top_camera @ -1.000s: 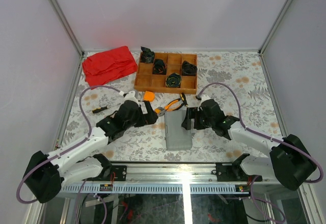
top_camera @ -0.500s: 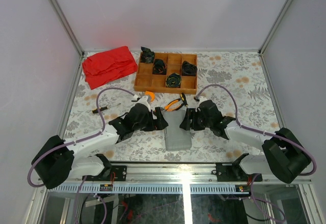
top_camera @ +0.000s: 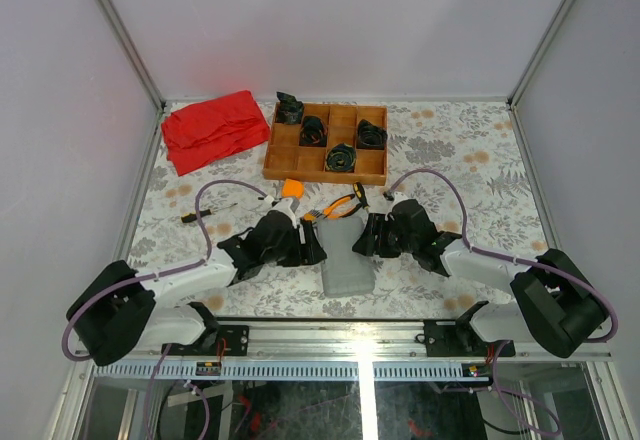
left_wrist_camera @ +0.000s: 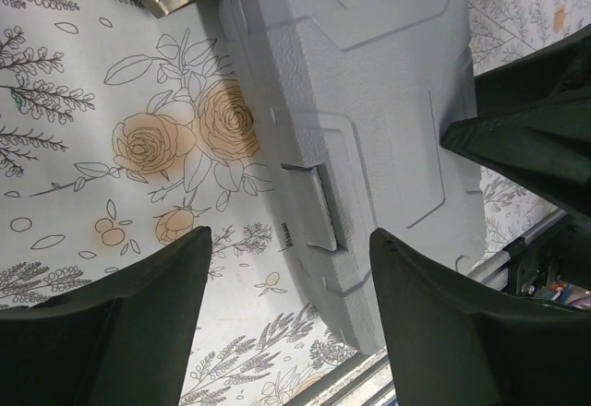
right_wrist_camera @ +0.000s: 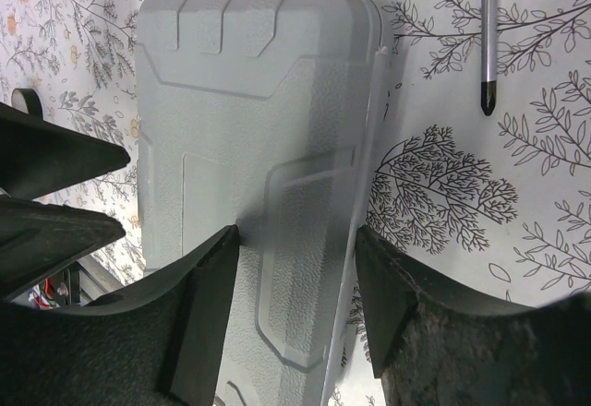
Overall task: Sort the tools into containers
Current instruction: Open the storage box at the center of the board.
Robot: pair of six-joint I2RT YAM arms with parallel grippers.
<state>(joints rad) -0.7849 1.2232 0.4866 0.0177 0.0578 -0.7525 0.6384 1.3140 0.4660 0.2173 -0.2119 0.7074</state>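
Note:
The grey tool case (top_camera: 346,256) lies closed on the flowered table between my two grippers. My left gripper (top_camera: 312,246) is open at its left edge; in the left wrist view (left_wrist_camera: 291,249) one finger is over the table and the other over the lid (left_wrist_camera: 369,120), by the latch (left_wrist_camera: 309,210). My right gripper (top_camera: 368,236) is open at the case's right edge; in the right wrist view (right_wrist_camera: 295,240) one finger rests on the lid (right_wrist_camera: 240,120). Orange-handled pliers (top_camera: 340,206) lie just behind the case. An orange tape measure (top_camera: 291,188) and screwdrivers (top_camera: 360,196) (top_camera: 205,211) lie nearby.
A brown wooden compartment tray (top_camera: 300,156) with black coiled bundles stands at the back. A red cloth (top_camera: 213,128) lies at the back left. A screwdriver shaft (right_wrist_camera: 487,37) lies right of the case. The table's metal front rail (top_camera: 360,335) runs close to the case's near end.
My left gripper has moved right and closed in on the case's left edge. My right gripper has shifted slightly left onto the case's right edge. The case stays put.

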